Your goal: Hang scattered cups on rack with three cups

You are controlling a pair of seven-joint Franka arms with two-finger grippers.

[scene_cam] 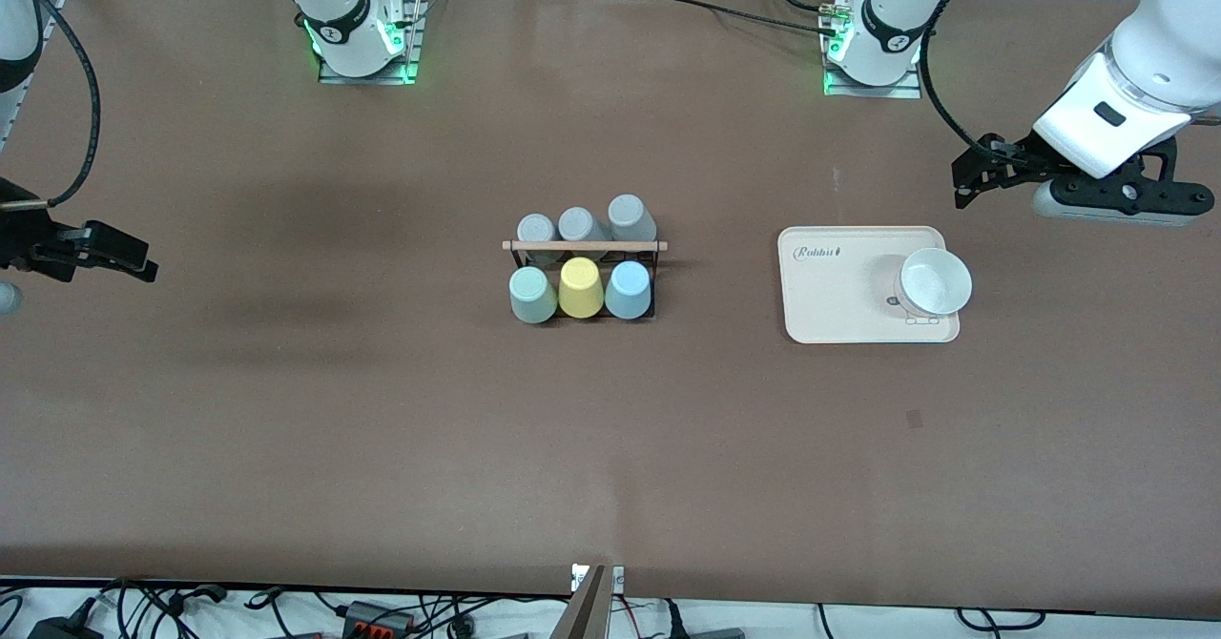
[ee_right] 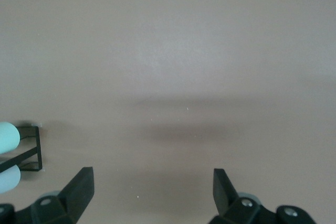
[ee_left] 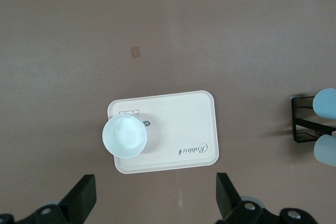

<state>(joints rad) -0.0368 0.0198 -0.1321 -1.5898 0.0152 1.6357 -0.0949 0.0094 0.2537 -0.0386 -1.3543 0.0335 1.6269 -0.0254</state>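
The rack stands mid-table, a black wire frame with a wooden rod on top. The pale mint green cup and the light blue cup sit upside down on its nearer pegs, with a yellow cup between them. My left gripper is open and empty over the table beside the cream tray; its wrist view shows the light blue cup at the rack's end. My right gripper is open and empty over bare table at the right arm's end; its wrist view shows the mint cup.
Three grey cups fill the rack's farther row. A cream tray lies toward the left arm's end of the table, with a white bowl on it. The tray and bowl also show in the left wrist view.
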